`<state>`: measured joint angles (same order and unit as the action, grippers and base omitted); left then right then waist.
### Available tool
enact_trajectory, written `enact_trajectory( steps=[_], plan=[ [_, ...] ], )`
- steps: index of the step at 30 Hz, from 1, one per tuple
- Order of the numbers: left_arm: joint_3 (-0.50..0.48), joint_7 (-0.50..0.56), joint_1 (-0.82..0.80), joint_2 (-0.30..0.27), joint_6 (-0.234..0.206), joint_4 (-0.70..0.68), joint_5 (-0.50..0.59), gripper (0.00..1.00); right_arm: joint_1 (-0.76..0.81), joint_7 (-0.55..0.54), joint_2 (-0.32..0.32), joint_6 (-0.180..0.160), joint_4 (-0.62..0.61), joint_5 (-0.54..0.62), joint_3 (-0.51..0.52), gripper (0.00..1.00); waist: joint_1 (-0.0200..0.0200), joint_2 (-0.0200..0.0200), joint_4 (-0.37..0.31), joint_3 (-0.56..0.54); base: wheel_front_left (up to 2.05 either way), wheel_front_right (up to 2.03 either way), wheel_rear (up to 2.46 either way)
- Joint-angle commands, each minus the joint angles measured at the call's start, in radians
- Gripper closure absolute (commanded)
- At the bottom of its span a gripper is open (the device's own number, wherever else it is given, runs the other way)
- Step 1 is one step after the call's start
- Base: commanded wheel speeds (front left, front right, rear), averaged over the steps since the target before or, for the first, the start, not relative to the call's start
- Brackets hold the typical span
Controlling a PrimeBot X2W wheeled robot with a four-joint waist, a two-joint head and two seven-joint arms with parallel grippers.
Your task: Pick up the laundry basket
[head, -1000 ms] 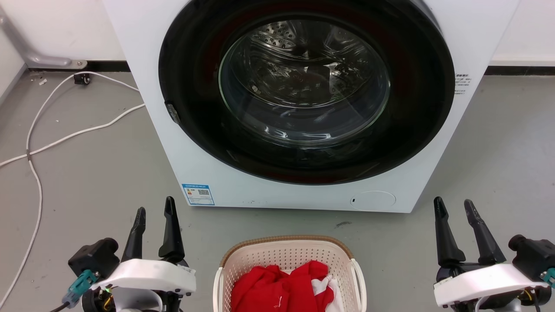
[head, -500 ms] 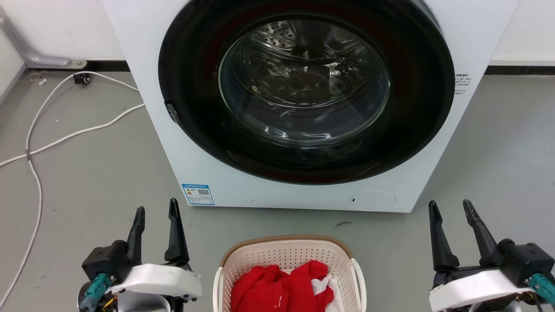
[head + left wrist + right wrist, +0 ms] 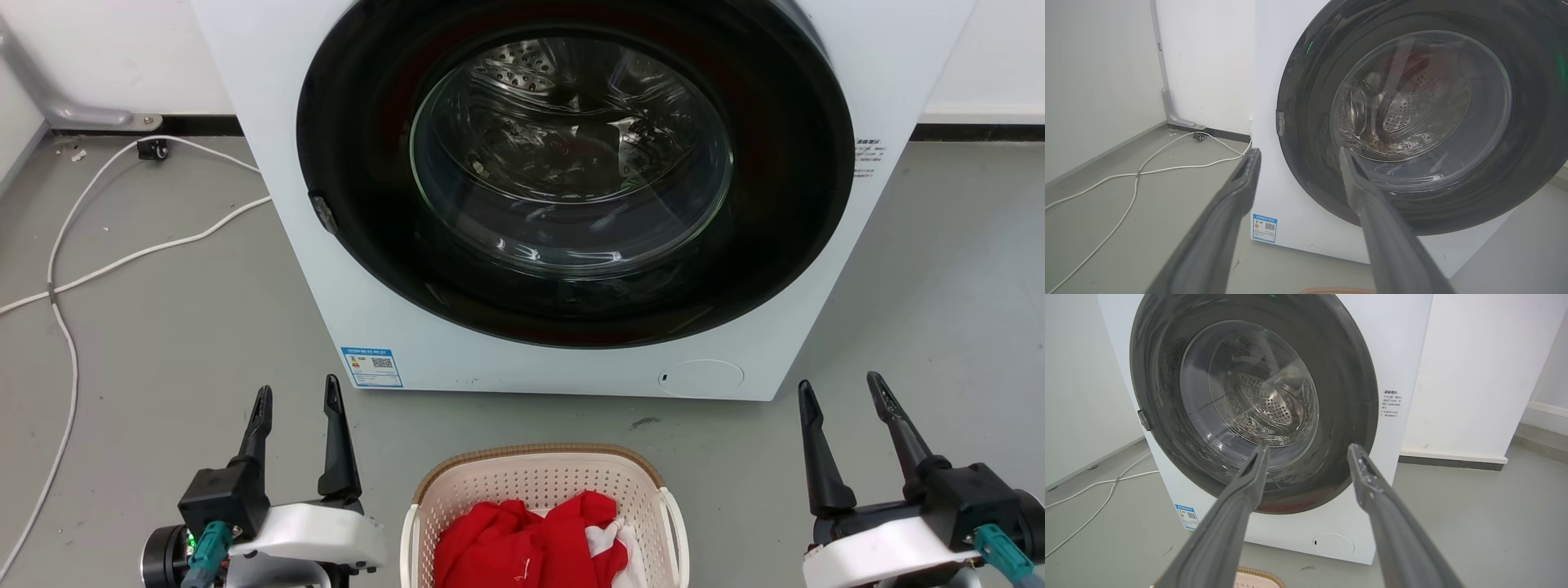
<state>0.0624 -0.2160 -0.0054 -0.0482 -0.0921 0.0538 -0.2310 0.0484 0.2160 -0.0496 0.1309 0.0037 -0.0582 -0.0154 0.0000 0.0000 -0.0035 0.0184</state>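
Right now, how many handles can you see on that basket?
2. The basket has a left handle and a right handle, one on each side wall. Its near end is out of frame, so others may be hidden.

Cream-white perforated plastic laundry basket [image 3: 539, 482]: regular hole grid, brown woven-look rim [image 3: 531, 449]. Crumpled red cloth [image 3: 506, 543]: white patches. Boxy white washing machine [image 3: 269, 122]: black door ring [image 3: 784, 245], blue label [image 3: 371, 367]. Smooth grey floor [image 3: 163, 351]. Thin white cable [image 3: 204, 233].
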Motion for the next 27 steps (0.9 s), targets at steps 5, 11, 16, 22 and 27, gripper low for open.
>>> enact_trajectory(
  steps=[5,11,16,22,27],
  plan=[
    [0.007,-0.017,0.012,-0.003,-0.012,-0.011,0.055,0.00,0.018,0.016,-0.001,0.000,-0.015,0.056,-0.003,0.00,0.0000,0.0000,-0.001,-0.001,0.00,0.00,0.00],
    [0.013,-0.028,0.014,-0.003,-0.021,-0.017,0.102,0.00,0.020,0.028,-0.001,0.000,-0.022,0.105,-0.006,0.00,0.0000,0.0000,0.000,0.000,0.00,0.00,0.00],
    [0.014,-0.037,0.017,-0.003,-0.028,-0.020,0.139,0.00,0.026,0.038,-0.001,0.000,-0.024,0.141,-0.007,0.00,0.0000,0.0000,0.001,0.001,0.00,0.00,0.00],
    [0.013,-0.047,0.022,-0.003,-0.036,-0.024,0.179,0.00,0.032,0.049,-0.001,0.000,-0.023,0.186,-0.003,0.00,0.0000,0.0000,0.002,0.003,0.00,0.00,0.00],
    [0.010,-0.051,0.024,-0.003,-0.038,-0.022,0.186,0.00,0.035,0.050,-0.001,0.000,-0.008,0.175,0.001,0.00,0.0000,0.0000,0.000,0.005,0.00,0.00,0.00]
  ],
)
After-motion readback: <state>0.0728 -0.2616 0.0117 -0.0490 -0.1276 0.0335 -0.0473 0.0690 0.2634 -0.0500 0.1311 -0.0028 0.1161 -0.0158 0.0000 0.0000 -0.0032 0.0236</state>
